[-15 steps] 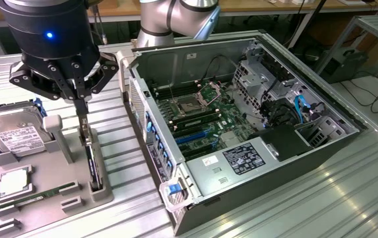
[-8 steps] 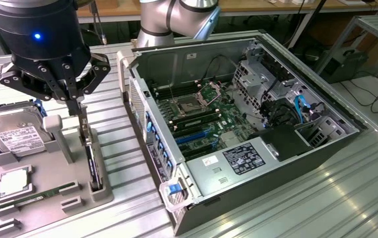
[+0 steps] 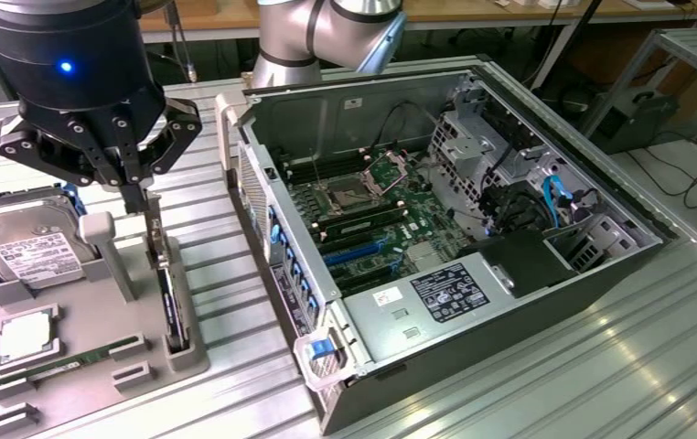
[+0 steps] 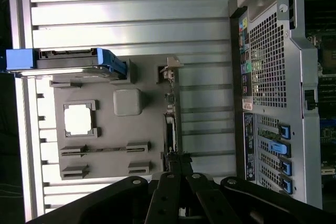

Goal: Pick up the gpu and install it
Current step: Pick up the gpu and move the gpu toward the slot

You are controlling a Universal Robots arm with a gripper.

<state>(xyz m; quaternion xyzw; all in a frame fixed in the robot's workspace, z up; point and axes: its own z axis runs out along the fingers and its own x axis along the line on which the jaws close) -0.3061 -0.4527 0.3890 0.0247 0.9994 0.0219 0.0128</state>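
Note:
The gpu (image 3: pixel 174 306) is a thin dark card standing on edge in a slot along the right side of the grey holder (image 3: pixel 92 315). My gripper (image 3: pixel 136 203) hangs just above the card's far end, fingers drawn together, and nothing shows between them. In the wrist view the gpu (image 4: pixel 169 124) appears edge-on, running away from the gripper (image 4: pixel 177 162). The open computer case (image 3: pixel 312 119) lies to the exterior view's right, its motherboard (image 3: pixel 361 219) exposed with blue expansion slots (image 3: pixel 348 251).
The holder also carries a hard drive (image 3: pixel 26 242) with a white label, a CPU (image 3: pixel 26 334), a green RAM stick (image 3: pixel 74 358) and a grey post (image 3: pixel 99 247). The robot's base (image 3: pixel 300 37) stands behind the case. Ribbed metal table (image 3: pixel 593 366) surrounds everything.

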